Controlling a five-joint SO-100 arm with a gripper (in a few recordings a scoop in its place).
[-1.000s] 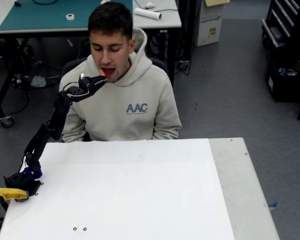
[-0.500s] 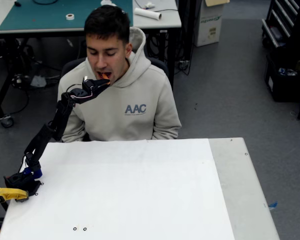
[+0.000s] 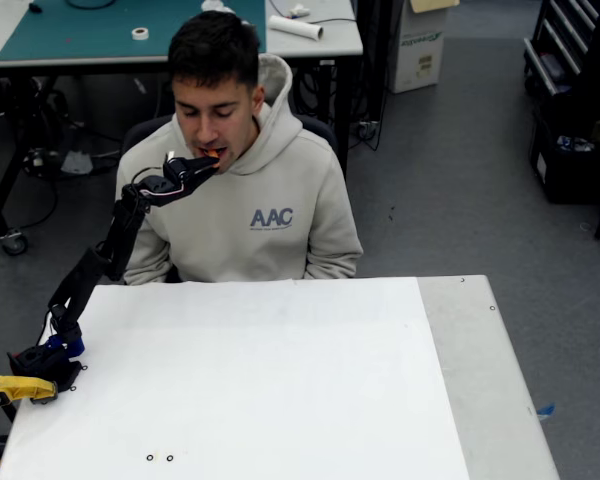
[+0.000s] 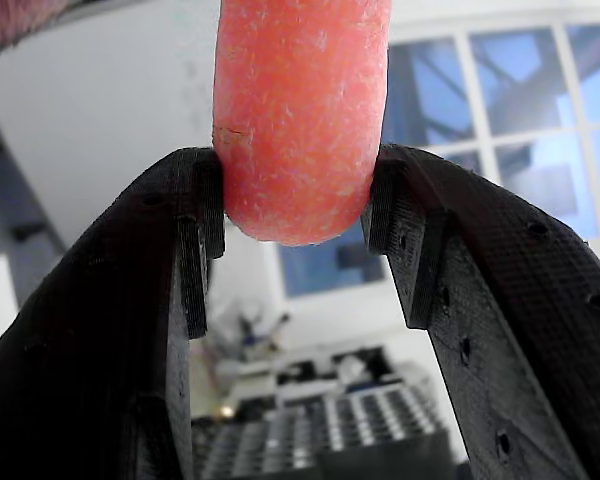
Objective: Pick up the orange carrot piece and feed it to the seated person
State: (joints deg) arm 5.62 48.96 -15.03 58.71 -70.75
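The seated person (image 3: 250, 190) in a beige hoodie sits behind the white table (image 3: 280, 400), head bent slightly down, mouth open. My black arm reaches up from the table's left edge, and my gripper (image 3: 208, 160) is at the person's mouth. It is shut on the orange carrot piece (image 3: 211, 154), whose tip sits between the lips. In the wrist view the carrot piece (image 4: 300, 110) stands upright, pinched at its lower rounded end between the two black fingers (image 4: 195, 220), with my gripper (image 4: 292, 215) closed on it.
A yellow tool handle (image 3: 15, 388) lies at the arm's base on the table's left edge. Behind the person stands a workbench with a green mat (image 3: 100, 25). Grey floor lies to the right, with a dark shelf (image 3: 570, 90) at the far right.
The person's head has leaned forward and down a little onto the carrot. My gripper has dropped very slightly and still holds the piece at the mouth.
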